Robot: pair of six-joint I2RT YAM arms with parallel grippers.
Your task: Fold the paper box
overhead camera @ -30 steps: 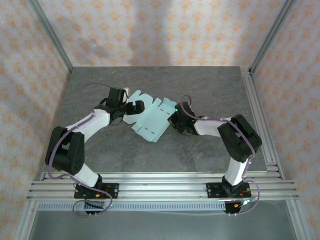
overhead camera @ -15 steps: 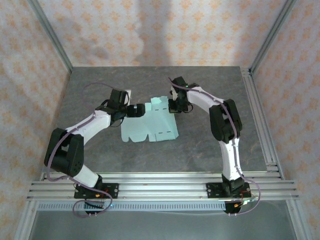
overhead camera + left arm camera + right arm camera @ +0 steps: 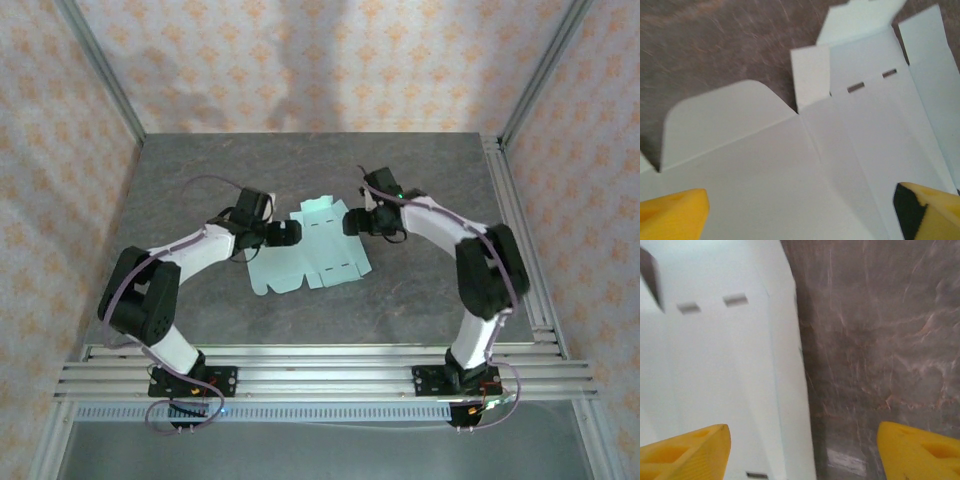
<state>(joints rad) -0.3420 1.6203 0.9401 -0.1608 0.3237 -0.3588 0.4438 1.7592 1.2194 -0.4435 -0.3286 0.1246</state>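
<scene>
Lying flat on the table (image 3: 430,300), the paper box (image 3: 315,255) sits between the left gripper (image 3: 291,233) and right gripper (image 3: 351,220) from above; wrist views add that both jaws gape empty over the card, the right straddling its edge beside two slots (image 3: 735,300).

Soft even light; shadows on back wall (image 3: 200,80); paper box (image 3: 765,165) overexposed, blurred in wrist views
</scene>
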